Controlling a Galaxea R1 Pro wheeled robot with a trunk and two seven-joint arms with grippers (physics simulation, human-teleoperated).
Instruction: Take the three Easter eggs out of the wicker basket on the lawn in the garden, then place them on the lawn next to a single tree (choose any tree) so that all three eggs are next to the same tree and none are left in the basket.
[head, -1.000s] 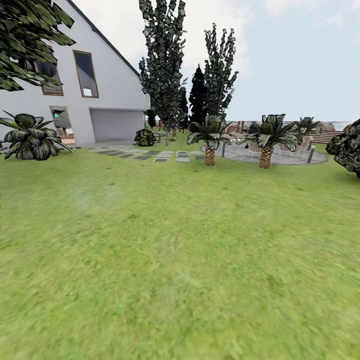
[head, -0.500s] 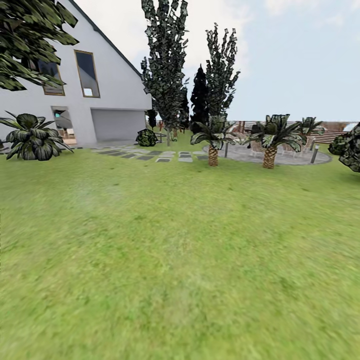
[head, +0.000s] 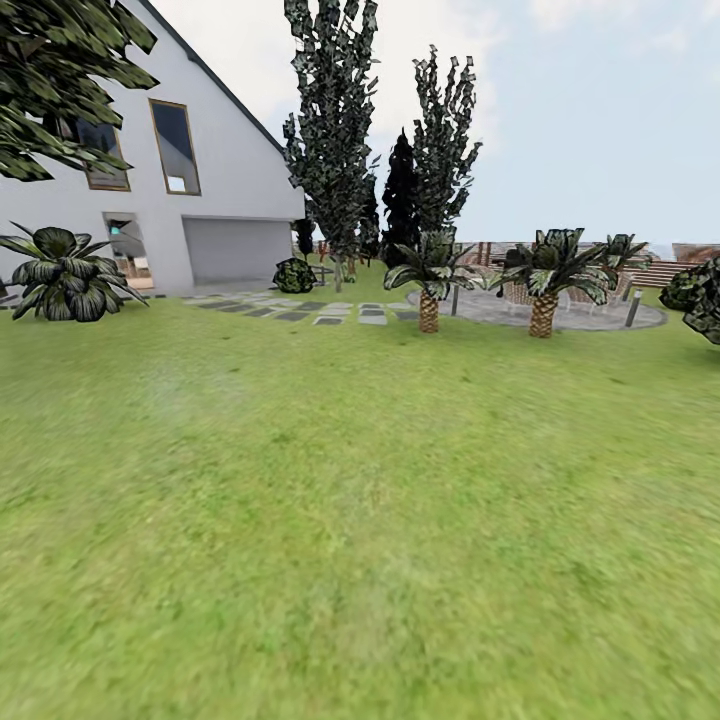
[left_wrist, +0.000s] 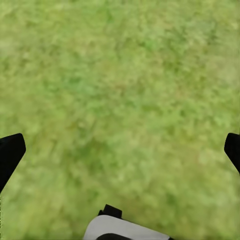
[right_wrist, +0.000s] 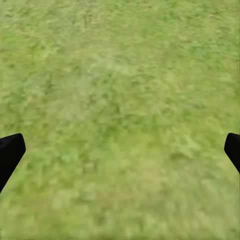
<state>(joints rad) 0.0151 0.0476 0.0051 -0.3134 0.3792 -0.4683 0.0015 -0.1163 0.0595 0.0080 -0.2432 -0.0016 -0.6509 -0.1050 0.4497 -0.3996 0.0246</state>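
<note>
Head view, left to right. A dark jagged-leaved tree crown (head: 60, 80) overhangs the upper left corner; its trunk is out of frame. Below it a low broad-leaved bush (head: 62, 275) stands at the foot of the white house (head: 215, 170), which has two tall windows and a grey garage door (head: 236, 250). A line of grey stepping stones (head: 300, 310) runs across the grass from the house toward a grey paved circle (head: 560, 312). Behind the stones rise two tall dark narrow trees (head: 335, 120). Two small palms (head: 430, 275) with scaly trunks stand at the near edge of the paved circle, well apart. A dark bush (head: 700, 295) is cut by the right edge. The lawn (head: 360, 520) covers the whole foreground.

Left wrist view: the left gripper (left_wrist: 120, 150) hangs over bare grass, its dark fingertips (left_wrist: 10, 152) at opposite edges of the picture, spread wide, nothing between them. Right wrist view: the right gripper (right_wrist: 120, 150) likewise, fingertips (right_wrist: 10, 150) wide apart over grass, empty.
</note>
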